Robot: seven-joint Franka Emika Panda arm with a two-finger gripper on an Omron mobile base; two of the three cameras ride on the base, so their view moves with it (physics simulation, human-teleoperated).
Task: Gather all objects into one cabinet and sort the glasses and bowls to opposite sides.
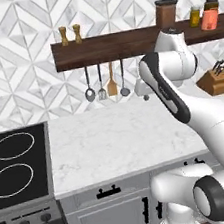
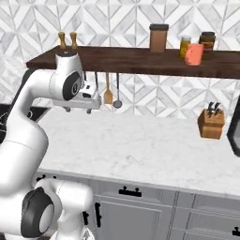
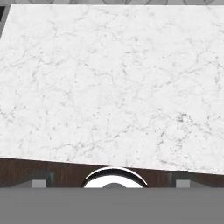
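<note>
One orange mug (image 2: 193,54) with a side handle stands on the long hooked wooden shelf, right of its middle, next to some jars; it is also at the top right of the left base view (image 1: 209,19). My gripper (image 2: 78,110) hangs well to the left of the mug, below the shelf's height and above the marble counter, pointing down. It is open, its fingertips (image 3: 39,183) stand wide apart, and nothing is between them. The gripper (image 1: 143,97) sits just right of the hanging utensils. The short dark plank, the bowl, the grey mug and the other orange mug are out of view.
The long shelf (image 2: 131,58) carries two shakers (image 2: 68,40), a brown canister (image 2: 159,38) and jars (image 2: 207,41). Utensils (image 1: 105,87) hang under it. A knife block (image 2: 211,123) stands on the white marble counter (image 2: 140,145). A black cooktop (image 1: 15,165) lies to the left.
</note>
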